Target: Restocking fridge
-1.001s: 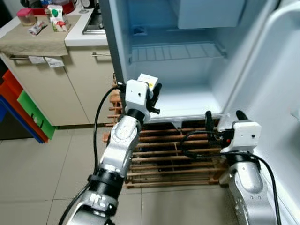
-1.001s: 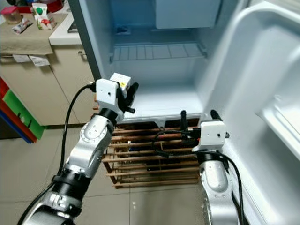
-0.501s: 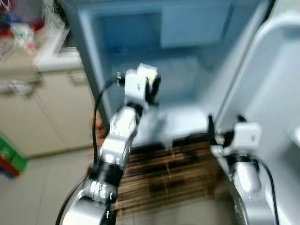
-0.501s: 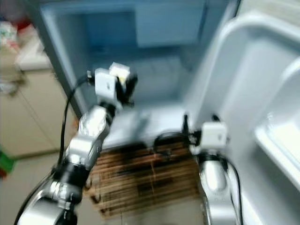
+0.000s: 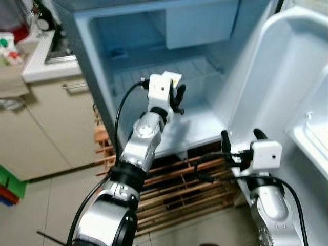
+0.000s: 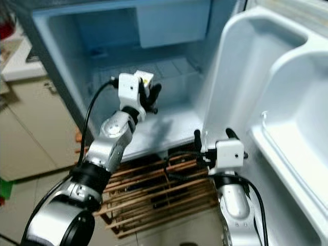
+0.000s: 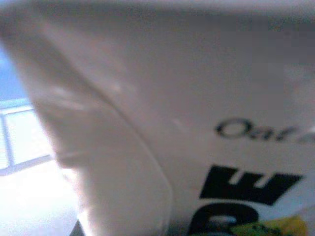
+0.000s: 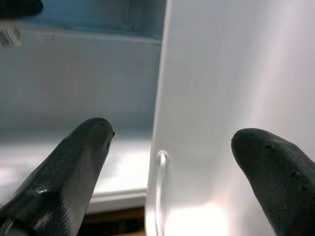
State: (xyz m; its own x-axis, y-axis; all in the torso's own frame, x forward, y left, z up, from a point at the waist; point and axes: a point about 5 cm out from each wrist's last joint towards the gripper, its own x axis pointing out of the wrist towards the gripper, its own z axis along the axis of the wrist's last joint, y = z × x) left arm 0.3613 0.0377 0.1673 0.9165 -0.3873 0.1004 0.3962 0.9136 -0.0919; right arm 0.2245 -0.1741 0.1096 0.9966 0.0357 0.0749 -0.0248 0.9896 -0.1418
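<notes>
Landmark: the open fridge (image 5: 154, 56) — white inside, wire shelf (image 5: 169, 74) across its middle.
Left gripper (image 5: 177, 95): raised just inside the fridge mouth, above its floor, fingers pinched on a white carton (image 5: 171, 79).
Carton: held in the air below the wire shelf — the left wrist view shows black print reading "Oat" close up.
Right gripper (image 5: 240, 137): low, at the foot of the fridge door (image 5: 287, 82), fingers spread wide.
Below the fridge: a wooden slatted pallet (image 5: 179, 179).
</notes>
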